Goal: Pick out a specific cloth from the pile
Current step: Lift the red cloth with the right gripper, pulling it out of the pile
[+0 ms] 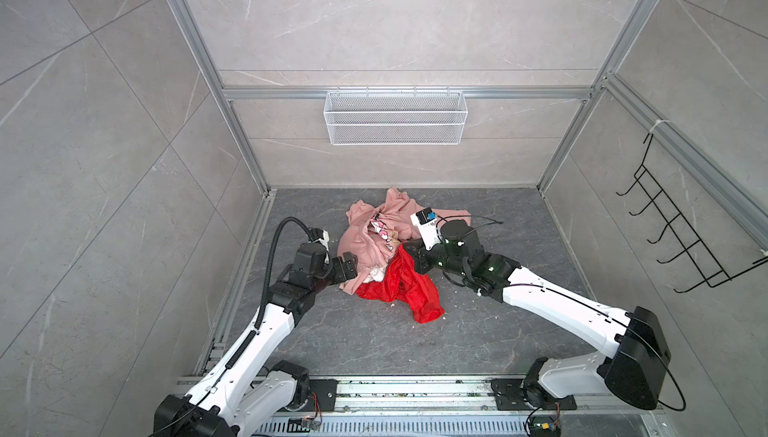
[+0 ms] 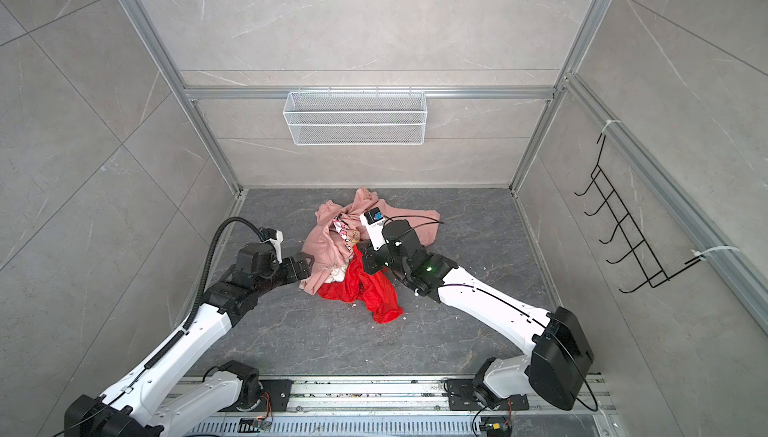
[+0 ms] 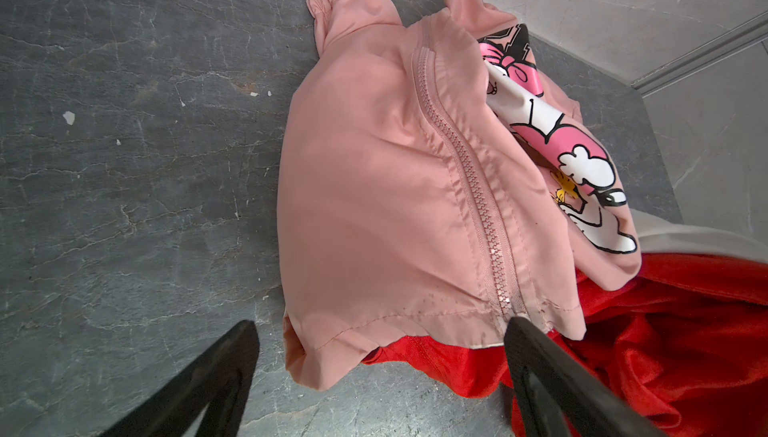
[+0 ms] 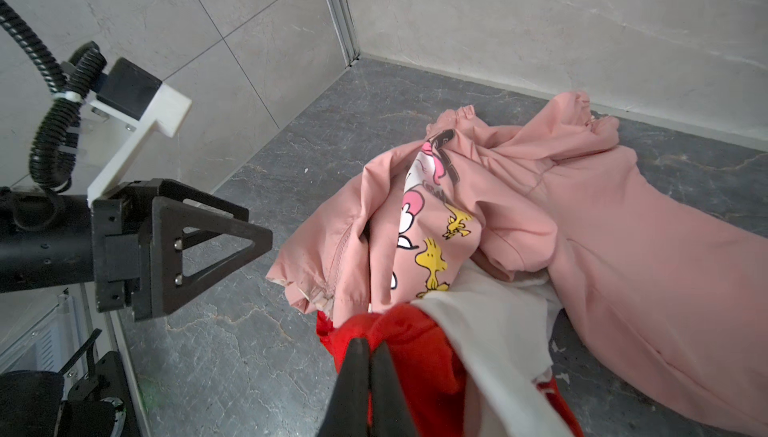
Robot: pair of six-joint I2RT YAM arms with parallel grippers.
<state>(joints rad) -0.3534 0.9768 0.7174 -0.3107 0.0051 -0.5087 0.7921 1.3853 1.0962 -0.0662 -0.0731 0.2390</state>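
Note:
The pile (image 1: 374,248) lies on the dark floor between both arms. Its largest piece is a pale pink sweatshirt (image 1: 361,244) (image 3: 374,185) (image 4: 623,227) with a cartoon print. A white cloth (image 1: 376,275) (image 4: 498,322) shows under it. The cloth (image 1: 415,289) (image 2: 374,293) (image 3: 665,331) (image 4: 419,356), bright red and thin, spreads out toward the front of the pile. My right gripper (image 1: 405,250) (image 2: 363,254) (image 4: 370,345) is shut on a raised fold of the red cloth. My left gripper (image 1: 351,266) (image 2: 305,266) (image 3: 380,329) stands open at the sweatshirt's hem, holding nothing.
A white wire basket (image 1: 395,117) hangs on the back wall. A black wire hook rack (image 1: 681,227) hangs on the right wall. Aluminium frame posts stand at the floor's back corners, and a metal rail (image 1: 415,389) runs along the front.

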